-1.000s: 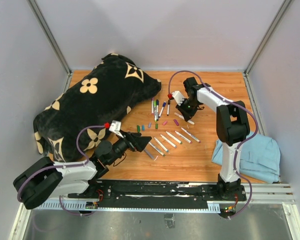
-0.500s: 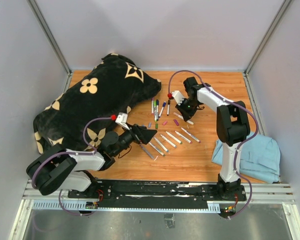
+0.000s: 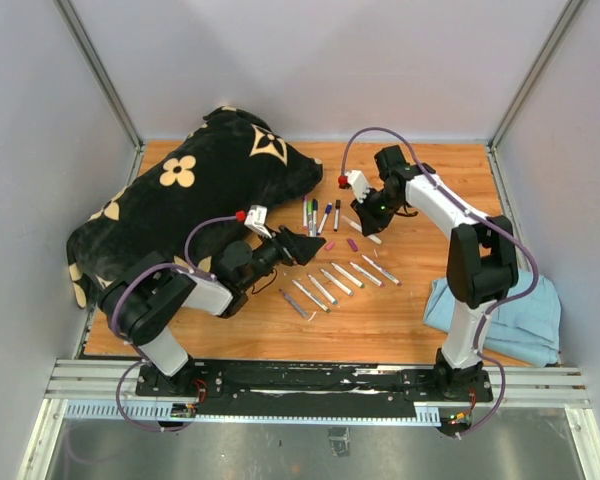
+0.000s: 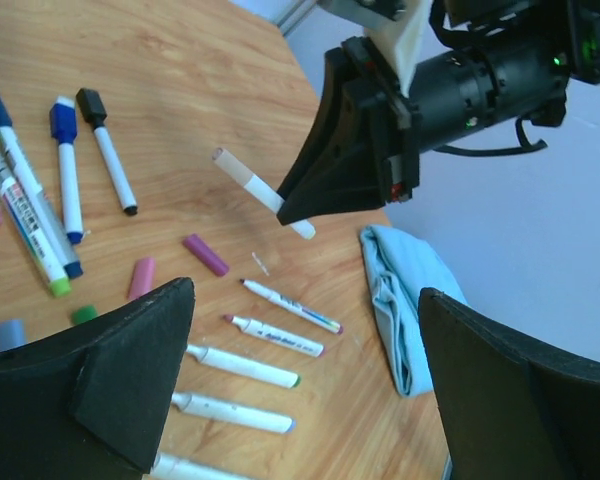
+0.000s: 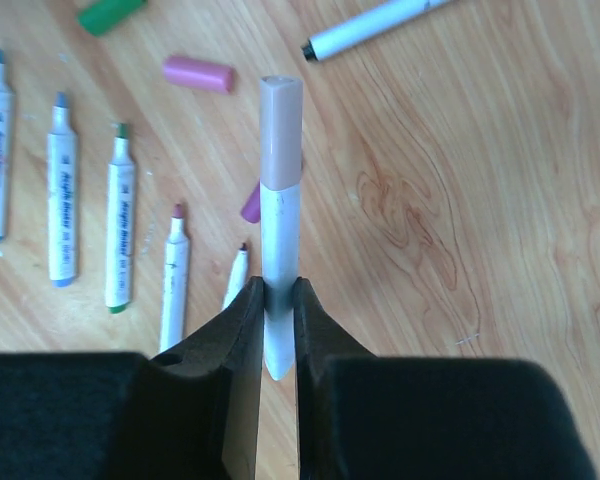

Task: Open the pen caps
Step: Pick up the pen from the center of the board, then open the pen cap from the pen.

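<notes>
My right gripper (image 5: 278, 295) is shut on the white barrel of a marker (image 5: 279, 230), which still carries its pale pink cap (image 5: 281, 130) and hangs above the wood. In the left wrist view that marker (image 4: 263, 192) sticks out of the right gripper (image 4: 290, 205) toward me. My left gripper (image 4: 305, 300) is open and empty over a row of uncapped markers (image 4: 275, 337). Loose pen caps lie on the table: purple (image 4: 206, 254), pink (image 4: 141, 277), green (image 4: 84, 314). Capped markers (image 4: 66, 170) lie to the left. In the top view the left gripper (image 3: 305, 245) points at the right gripper (image 3: 373, 213).
A big black cushion with beige flowers (image 3: 190, 200) fills the table's far left, right behind the left arm. A light blue cloth (image 3: 510, 310) lies at the near right beside the right arm's base. Grey walls close in the table's sides and back.
My left arm has swung away from the near edge, carrying its open gripper over the marker row toward the right gripper. The right gripper has risen slightly with its marker.
</notes>
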Controlling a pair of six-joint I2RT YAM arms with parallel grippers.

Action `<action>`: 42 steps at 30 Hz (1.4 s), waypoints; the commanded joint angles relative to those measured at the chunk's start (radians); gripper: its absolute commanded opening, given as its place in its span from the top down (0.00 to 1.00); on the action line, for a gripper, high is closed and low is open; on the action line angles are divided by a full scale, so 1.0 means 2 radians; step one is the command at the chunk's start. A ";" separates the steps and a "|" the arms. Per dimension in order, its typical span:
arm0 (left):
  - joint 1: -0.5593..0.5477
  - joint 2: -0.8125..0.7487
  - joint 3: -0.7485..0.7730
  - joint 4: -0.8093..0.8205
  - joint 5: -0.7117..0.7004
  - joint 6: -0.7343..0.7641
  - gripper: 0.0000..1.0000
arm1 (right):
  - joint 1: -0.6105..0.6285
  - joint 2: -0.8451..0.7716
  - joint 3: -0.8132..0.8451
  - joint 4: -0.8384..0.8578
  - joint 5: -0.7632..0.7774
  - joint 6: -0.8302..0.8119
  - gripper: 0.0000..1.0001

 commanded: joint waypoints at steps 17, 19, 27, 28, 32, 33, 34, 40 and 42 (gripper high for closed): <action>0.019 0.128 0.110 0.122 -0.026 -0.089 0.09 | 0.026 -0.104 -0.029 0.006 -0.181 0.018 0.99; 0.019 0.130 0.111 0.129 -0.027 -0.096 0.14 | 0.032 -0.108 -0.031 0.009 -0.179 0.017 0.99; 0.019 0.135 0.109 0.141 -0.015 -0.121 0.47 | 0.047 -0.109 -0.033 0.011 -0.168 0.015 0.99; 0.019 0.136 0.110 0.141 -0.013 -0.123 0.52 | 0.049 -0.109 -0.033 0.011 -0.166 0.015 0.99; 0.019 0.138 0.109 0.146 0.000 -0.133 0.71 | 0.053 -0.111 -0.034 0.012 -0.160 0.014 0.99; 0.019 0.139 0.108 0.148 0.003 -0.135 0.76 | 0.054 -0.111 -0.034 0.012 -0.159 0.014 0.99; 0.019 0.139 0.107 0.148 0.006 -0.136 0.80 | 0.055 -0.111 -0.034 0.012 -0.159 0.014 0.99; 0.019 0.134 0.095 0.172 0.019 -0.143 1.00 | 0.058 -0.116 -0.037 0.011 -0.169 0.013 0.98; 0.019 0.127 0.082 0.192 0.023 -0.145 1.00 | 0.058 -0.123 -0.040 0.011 -0.181 0.013 0.82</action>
